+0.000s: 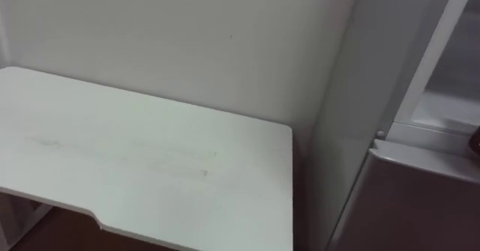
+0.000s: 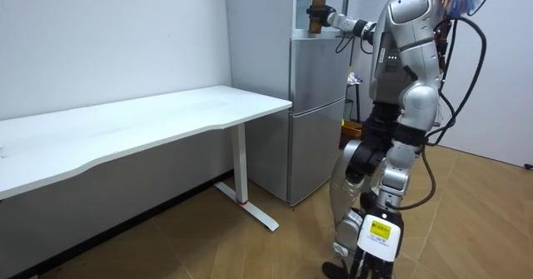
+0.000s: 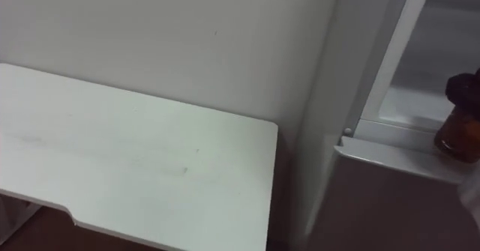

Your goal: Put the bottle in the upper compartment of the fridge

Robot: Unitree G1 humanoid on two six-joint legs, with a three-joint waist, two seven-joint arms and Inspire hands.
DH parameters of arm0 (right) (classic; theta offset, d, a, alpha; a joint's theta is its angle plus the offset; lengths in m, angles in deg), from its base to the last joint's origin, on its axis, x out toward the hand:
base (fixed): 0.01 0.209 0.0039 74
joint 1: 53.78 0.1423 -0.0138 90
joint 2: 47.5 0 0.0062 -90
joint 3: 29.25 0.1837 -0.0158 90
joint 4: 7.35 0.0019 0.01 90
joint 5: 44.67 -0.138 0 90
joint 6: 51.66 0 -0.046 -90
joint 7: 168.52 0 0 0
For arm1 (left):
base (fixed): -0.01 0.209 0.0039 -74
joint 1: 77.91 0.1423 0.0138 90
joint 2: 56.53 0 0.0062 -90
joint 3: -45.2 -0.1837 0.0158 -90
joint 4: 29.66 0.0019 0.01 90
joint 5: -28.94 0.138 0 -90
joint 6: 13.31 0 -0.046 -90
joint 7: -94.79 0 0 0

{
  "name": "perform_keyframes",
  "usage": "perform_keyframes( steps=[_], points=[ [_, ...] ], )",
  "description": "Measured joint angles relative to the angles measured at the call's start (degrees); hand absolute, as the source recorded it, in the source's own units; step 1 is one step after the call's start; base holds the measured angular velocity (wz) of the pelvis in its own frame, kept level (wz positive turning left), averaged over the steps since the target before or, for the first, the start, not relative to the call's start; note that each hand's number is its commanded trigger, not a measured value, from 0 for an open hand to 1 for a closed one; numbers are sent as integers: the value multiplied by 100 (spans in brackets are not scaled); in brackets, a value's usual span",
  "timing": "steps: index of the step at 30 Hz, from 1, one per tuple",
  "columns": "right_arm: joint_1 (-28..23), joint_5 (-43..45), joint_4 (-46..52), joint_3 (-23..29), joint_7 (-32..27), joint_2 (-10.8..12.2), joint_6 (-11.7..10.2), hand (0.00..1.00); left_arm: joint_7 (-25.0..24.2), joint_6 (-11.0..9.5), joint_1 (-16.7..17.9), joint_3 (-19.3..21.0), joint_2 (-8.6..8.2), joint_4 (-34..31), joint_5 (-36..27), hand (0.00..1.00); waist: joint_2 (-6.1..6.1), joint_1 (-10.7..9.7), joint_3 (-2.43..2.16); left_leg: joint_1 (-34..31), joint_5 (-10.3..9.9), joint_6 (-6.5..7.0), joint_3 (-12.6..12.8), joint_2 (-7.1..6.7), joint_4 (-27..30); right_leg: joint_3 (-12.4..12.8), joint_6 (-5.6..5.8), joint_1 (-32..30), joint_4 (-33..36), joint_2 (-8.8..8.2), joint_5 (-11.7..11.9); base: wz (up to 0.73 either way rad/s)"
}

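While the robot stands at the fridge in the room view, its right robot hand is raised at the end of an outstretched arm, fingers wrapped round the bottle about its middle. You have the bottle upright, its long axis vertical, with the cap above the robot hand and the amber base below it. It stands right at the mouth of the upper compartment, its base level with the sill above the lower door. Whether the base touches that sill cannot be told from these views.

The pale shelf floor lies beyond the robot hand, deeper inside. The coming move therefore looks like a short push straight ahead and a set-down, with the bottle kept vertical. The white frame post rises just to the left of the robot hand, so give it room.

Further left of the robot hand, and lower, the white bench runs along the plain wall, its end near the fridge's side. A wood-look floor spreads below. The task reads as nearly done: the bottle is at the opening and not yet released.
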Motion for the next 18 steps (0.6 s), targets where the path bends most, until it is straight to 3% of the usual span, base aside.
perform_keyframes(
  steps=[10,13,18],
  points=[
    [39,17,-428,-67,-352,0,0,100,-12,11,14,87,180,3,13,0,5,246,-1,-23,-4,-5,-34,-2,35,-27,0,-12,12,-1,0,0],
    [44,18,-522,-229,-440,-35,2,100,-13,19,15,103,229,25,43,0,-18,286,-3,-100,-5,-9,-77,-2,92,-152,-1,-30,11,-9,0,8],
    [347,-34,-1097,-380,-444,-57,58,100,-61,51,60,120,284,21,58,0,-64,298,-38,-177,-12,-12,-160,-10,194,-239,-2,-33,6,-11,1,8]
  ],
)
